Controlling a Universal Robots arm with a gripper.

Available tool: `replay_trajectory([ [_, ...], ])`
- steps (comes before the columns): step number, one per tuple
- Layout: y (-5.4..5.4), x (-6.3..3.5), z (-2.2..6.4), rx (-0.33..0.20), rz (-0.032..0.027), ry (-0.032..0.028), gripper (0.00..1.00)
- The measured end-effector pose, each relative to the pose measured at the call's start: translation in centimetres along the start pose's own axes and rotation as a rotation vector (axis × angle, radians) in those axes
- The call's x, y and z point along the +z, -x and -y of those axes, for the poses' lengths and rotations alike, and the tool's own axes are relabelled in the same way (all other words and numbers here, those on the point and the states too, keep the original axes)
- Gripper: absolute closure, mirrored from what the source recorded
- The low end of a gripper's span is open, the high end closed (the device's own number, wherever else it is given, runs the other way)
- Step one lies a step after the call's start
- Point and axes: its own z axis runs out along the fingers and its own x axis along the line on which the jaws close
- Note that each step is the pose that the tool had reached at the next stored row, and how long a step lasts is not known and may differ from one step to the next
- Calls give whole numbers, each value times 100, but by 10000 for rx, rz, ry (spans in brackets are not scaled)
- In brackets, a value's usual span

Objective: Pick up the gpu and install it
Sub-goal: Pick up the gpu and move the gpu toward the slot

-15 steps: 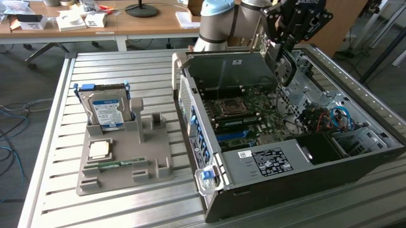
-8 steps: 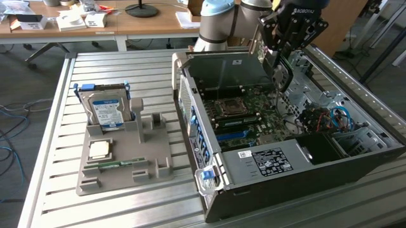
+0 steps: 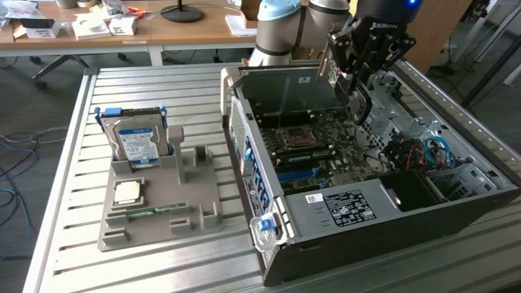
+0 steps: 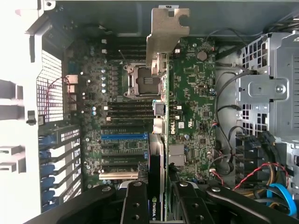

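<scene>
In the wrist view the gpu (image 4: 164,32) appears edge-on: a thin dark card with a long silvery end bracket at its far end. My gripper (image 4: 159,193) is shut on it, one black finger (image 4: 135,200) on each side of the card. In the exterior view the gripper (image 3: 355,79) hangs over the far end of the open computer case (image 3: 391,226), and the gpu (image 3: 355,107) points down from it toward the green motherboard (image 3: 313,140). The card hovers above the board, over the area of the blue expansion slots (image 4: 124,137) and the processor socket (image 4: 142,81).
A grey parts holder (image 3: 155,226) lies at the exterior view's left with a blue-labelled hard drive (image 3: 136,143), a processor chip (image 3: 129,192) and a memory stick (image 3: 150,212). Drive cages (image 4: 266,98) and red and blue cables (image 3: 427,152) crowd the case's other side. Desks stand behind.
</scene>
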Motion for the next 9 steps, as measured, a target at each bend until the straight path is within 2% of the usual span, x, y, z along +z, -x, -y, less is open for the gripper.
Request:
replay_trajectory([
  [9,-3,164,8,0,0,0,74],
])
